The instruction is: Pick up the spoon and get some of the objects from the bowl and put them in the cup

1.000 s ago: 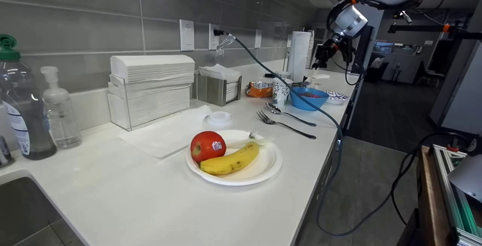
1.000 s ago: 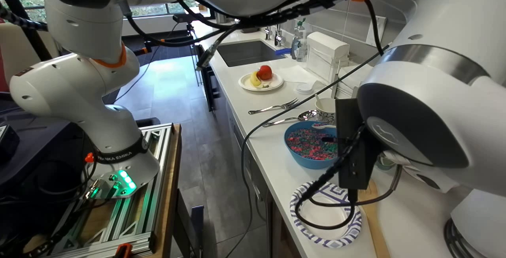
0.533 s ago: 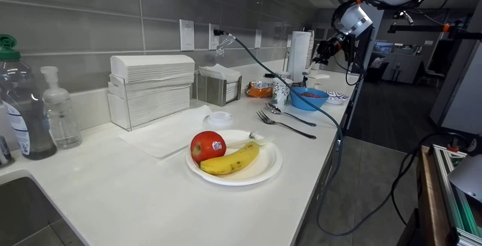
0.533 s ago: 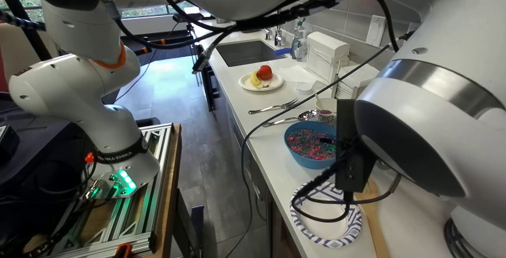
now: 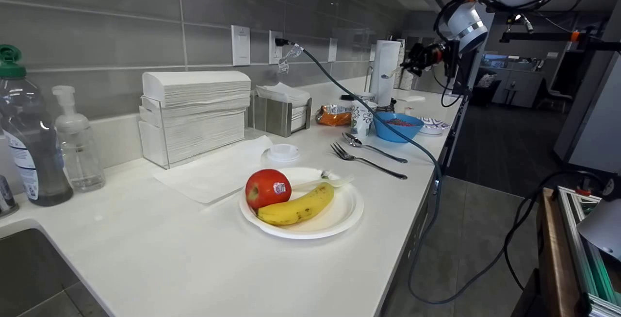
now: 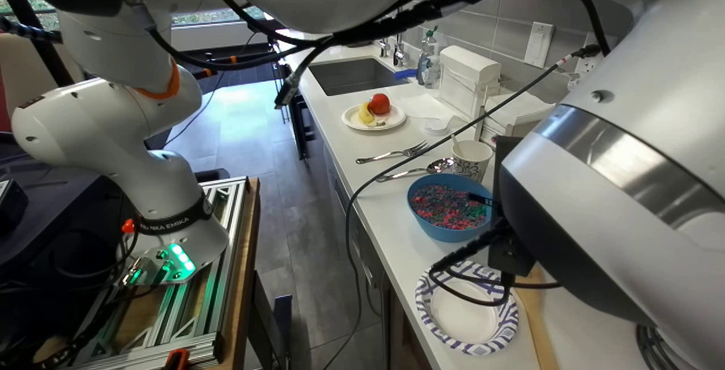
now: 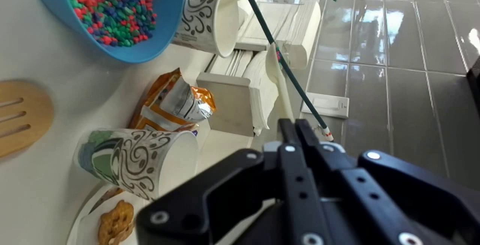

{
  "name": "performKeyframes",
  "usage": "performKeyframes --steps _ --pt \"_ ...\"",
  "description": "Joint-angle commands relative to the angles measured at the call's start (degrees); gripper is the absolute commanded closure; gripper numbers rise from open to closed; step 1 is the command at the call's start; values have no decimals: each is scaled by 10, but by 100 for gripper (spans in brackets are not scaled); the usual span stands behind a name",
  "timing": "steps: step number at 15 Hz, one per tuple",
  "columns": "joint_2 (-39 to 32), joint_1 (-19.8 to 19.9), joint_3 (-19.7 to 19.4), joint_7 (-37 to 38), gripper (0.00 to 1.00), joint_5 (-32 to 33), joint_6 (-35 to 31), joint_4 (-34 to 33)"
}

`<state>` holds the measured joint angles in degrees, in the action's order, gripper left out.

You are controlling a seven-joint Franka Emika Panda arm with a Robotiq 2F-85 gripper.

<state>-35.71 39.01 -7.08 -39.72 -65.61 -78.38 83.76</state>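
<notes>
Spoon (image 7: 281, 81), pale, seemingly plastic, upper middle of the wrist view, handle clamped between the fingers of your gripper (image 7: 295, 124): likely light, smooth and slightly bendy, so you do best gripping firmly at the handle's end, scoop end free.

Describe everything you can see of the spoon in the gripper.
The spoon is pale cream, probably plastic, with an oval head and slim handle. The handle runs into the gripper, which is closed on it. Small coloured pieces, some red, show at the head's rim in the wrist view, so it seems loaded. It is held in midair above the white counter; nothing else appears to touch it.
</notes>
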Motion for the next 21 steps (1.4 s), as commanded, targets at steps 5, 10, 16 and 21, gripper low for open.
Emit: performKeyframes --steps 5,10,16,21 --pt "-7 -3 -23 12 99 -81 -15 3" --pt "-2 -8 -38 11 99 -105 -62 15" --pt "1 -18 -41 14 99 -108 -124 26" --pt "2 -34 -40 20 99 -111 -168 38"
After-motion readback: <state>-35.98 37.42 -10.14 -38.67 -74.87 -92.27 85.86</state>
